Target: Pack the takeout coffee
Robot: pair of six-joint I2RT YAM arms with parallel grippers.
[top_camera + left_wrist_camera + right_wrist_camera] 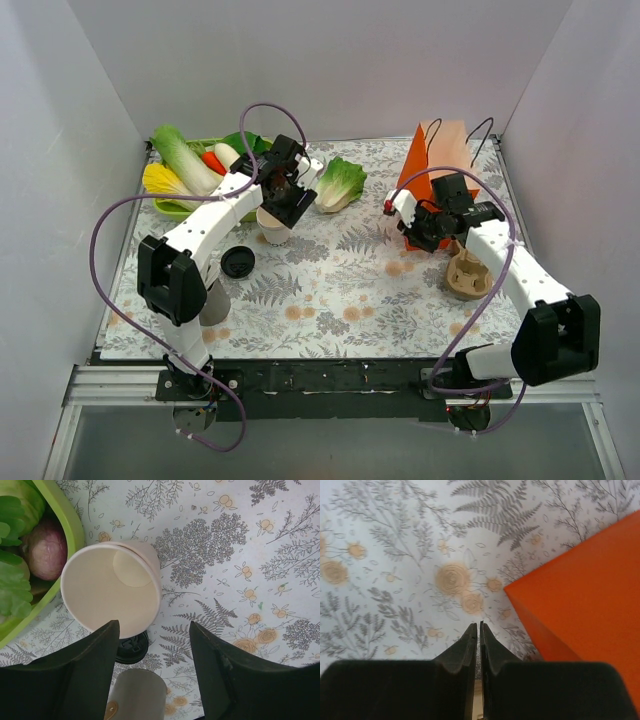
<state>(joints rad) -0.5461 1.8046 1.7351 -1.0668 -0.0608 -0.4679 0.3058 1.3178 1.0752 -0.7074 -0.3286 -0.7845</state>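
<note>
Hovering left gripper [153, 625], jaws apart, over bare-rimmed white cup [107, 595], upper left of its wrist view.
Empty right gripper [480, 626] pinched together beside orange bag [590, 590]; lidded takeout coffee not made out.

The right gripper [480, 626] has its 2 fingers [462, 650] nearly together, empty, over floral cloth [395, 555]; an orange bag [585, 595] sits just right of it.

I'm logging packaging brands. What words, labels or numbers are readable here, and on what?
None readable.
The white cup, orange bag and floral mat show no print.
Any embossing on the black lid is too small to read.
</note>
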